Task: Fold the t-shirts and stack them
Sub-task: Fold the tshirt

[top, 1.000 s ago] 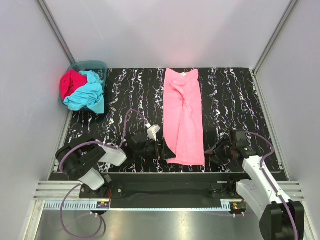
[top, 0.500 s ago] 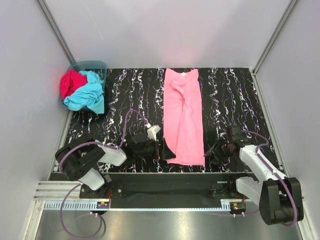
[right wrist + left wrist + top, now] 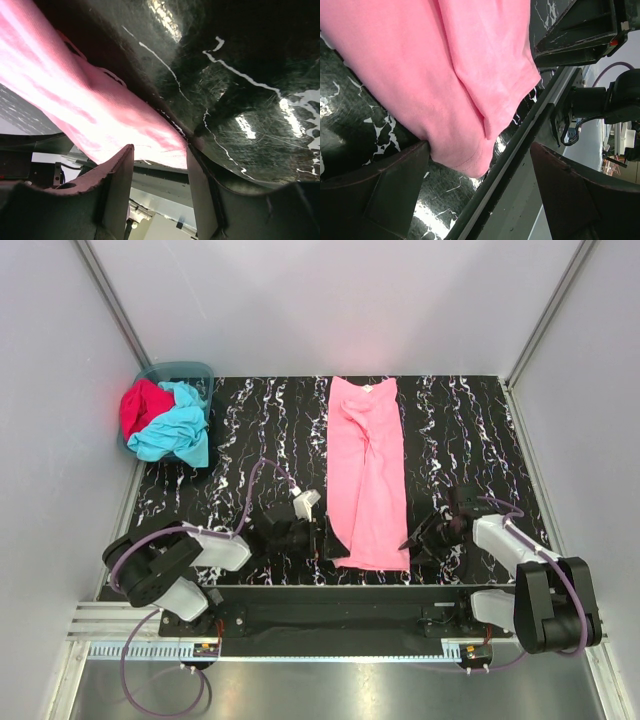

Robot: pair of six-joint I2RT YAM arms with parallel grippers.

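Jaws of the left gripper stand wide apart at the near left corner of the pink tee. One finger rests against the hem, and nothing is pinched. Jaws of the right gripper stand partly apart at the near right corner, with the hem at their tips and a clear gap between them. Whether they touch the cloth cannot be told. The pink tee lies on the black marbled table, folded lengthwise into a long narrow strip. Its collar is at the far end and its hem lies between the two grippers. The turquoise tee and red tee sit crumpled together in the basket at the far left corner. The red tee is on the left, and the turquoise tee spills over the near rim.
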